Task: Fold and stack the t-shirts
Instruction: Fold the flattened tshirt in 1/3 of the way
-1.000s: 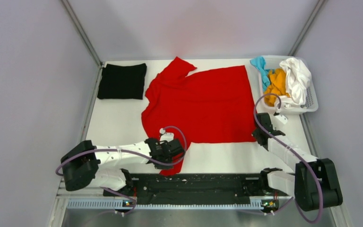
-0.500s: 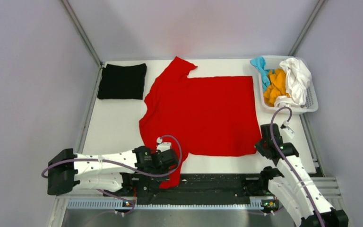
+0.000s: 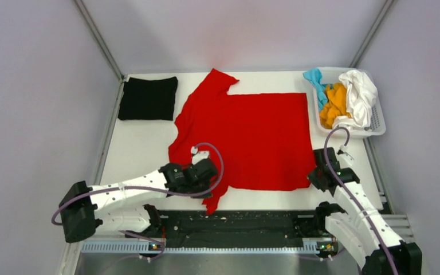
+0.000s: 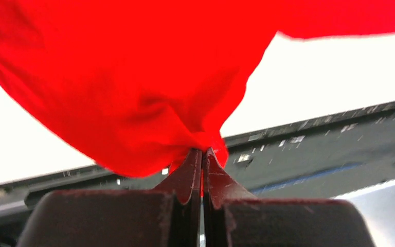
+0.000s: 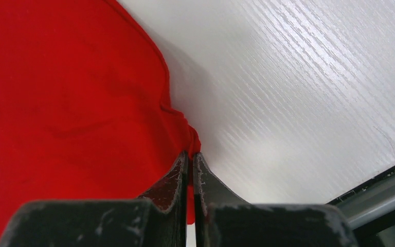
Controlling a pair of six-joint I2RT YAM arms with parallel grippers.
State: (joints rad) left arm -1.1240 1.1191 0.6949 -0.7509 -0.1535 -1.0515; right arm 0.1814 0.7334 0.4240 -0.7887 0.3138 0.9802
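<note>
Moved since a second ago: the red t-shirt [image 3: 246, 137] has been dragged toward the arms' bases. Its near edge lies lower on the table [image 3: 137, 154], and its edge facing the basket [image 3: 380, 127] runs straighter.
Right arm: pulled back toward its base, taking with it the shirt corner nearest the basket.
Left arm: dipped toward the near edge half a second ago, and is now back in over the cloth.
Left gripper [image 4: 201, 154]: clenched on a bunched fold of red cloth at the near corner farthest from the basket. A tail of fabric reaches past the table's near edge there.
Right gripper [image 5: 190, 157]: clamped on the hem corner, with cloth pinched between the fingers.
Red t-shirt, place: spread on the table just beside the basket, one sleeve pointing away from the arms.
Black t-shirt [image 3: 148, 98]: folded, beyond the red one and well apart from the basket.
In the basket: white t-shirt [image 3: 360, 94], orange t-shirt [image 3: 335, 103] and teal t-shirt [image 3: 316, 80], all crumpled.
Meaning: this looks like a flattening pull. The body is smooth but the side away from the basket is rumpled, so the fold is probably not begun.
Progress: one shirt folded, one in hand, three waiting.
</note>
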